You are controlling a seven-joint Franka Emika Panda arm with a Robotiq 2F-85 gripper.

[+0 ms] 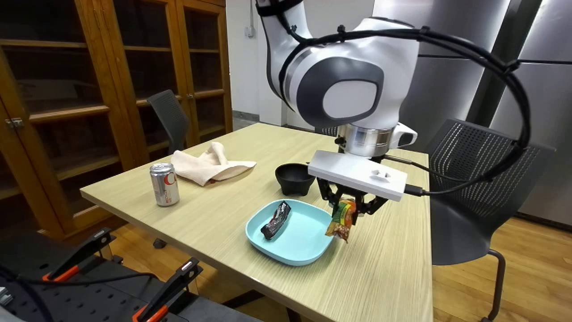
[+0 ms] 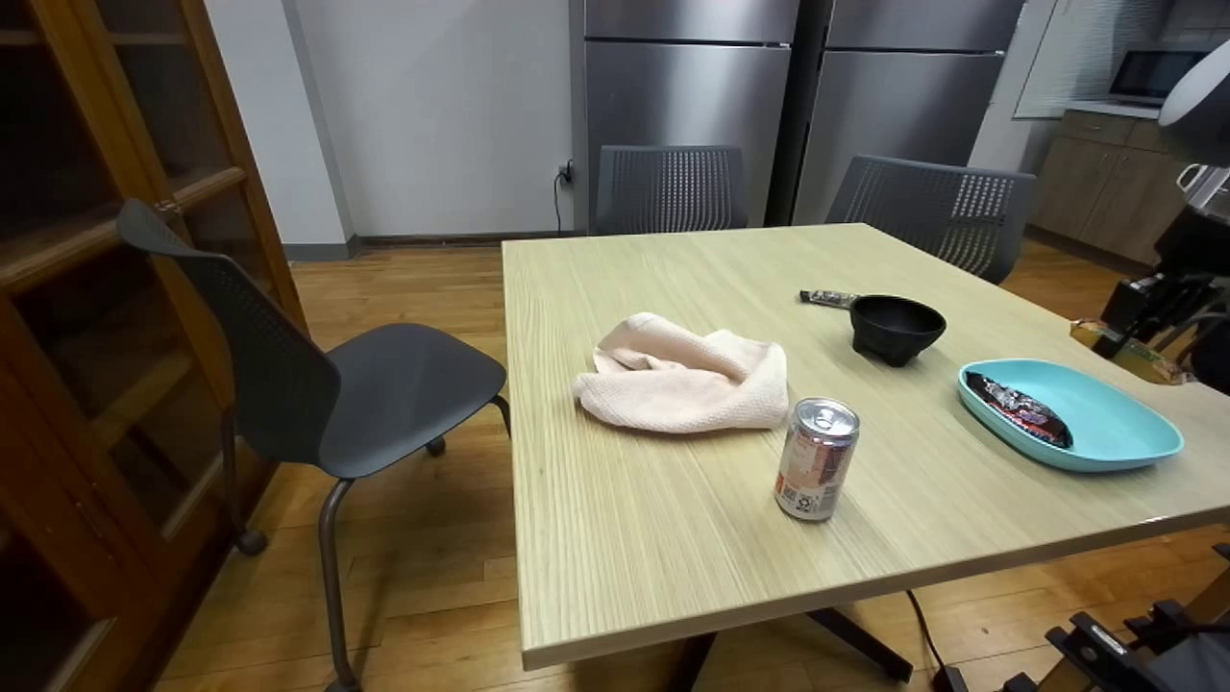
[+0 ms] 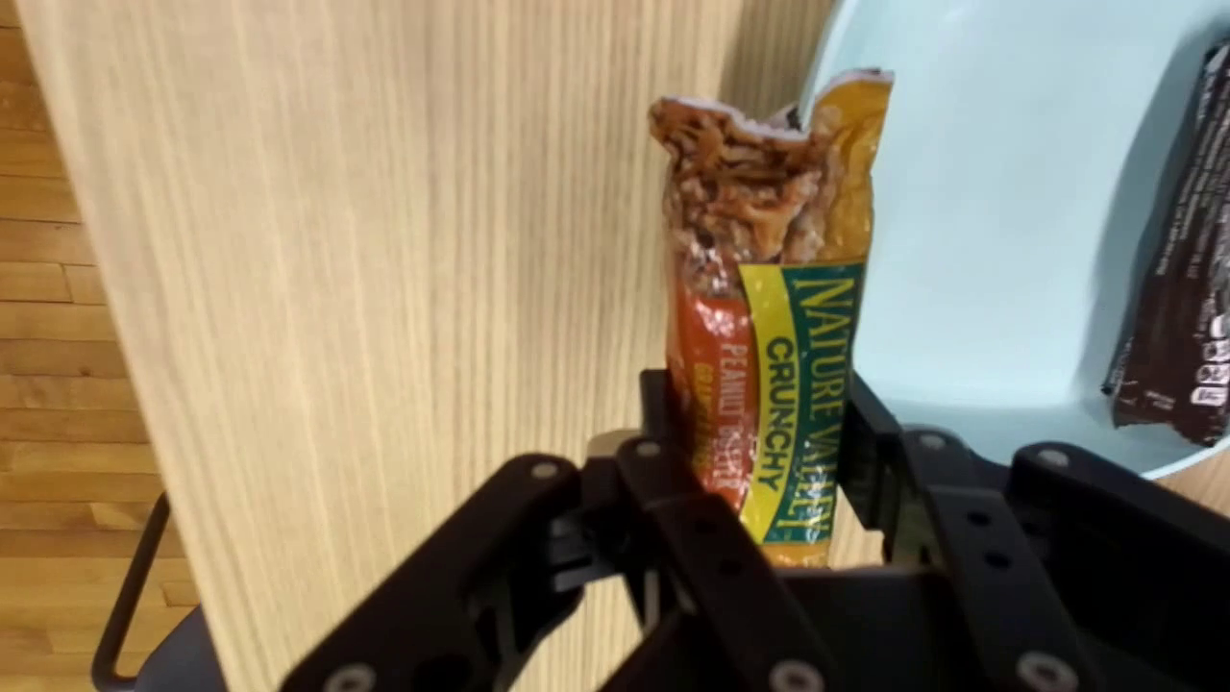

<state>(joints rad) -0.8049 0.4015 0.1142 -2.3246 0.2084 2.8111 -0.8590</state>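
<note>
On the wooden table (image 1: 214,210) in an exterior view, a can (image 1: 165,184) stands near ten o'clock from the blue plate (image 1: 308,235), and a cloth (image 1: 203,166) lies between ten and eleven. The plate holds a dark bar (image 1: 276,220). A black bowl (image 1: 293,182) sits at twelve. Between two and three, the gripper (image 1: 344,213) has jaws pinching an orange snack bar (image 1: 342,223).

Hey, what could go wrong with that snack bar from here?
The gripper pinches the snack bar toward one end, so it might twist or slip. Its free end sits near the plate and could bump it. A dark bar lies on the plate, so a bump might shift that too.
</note>
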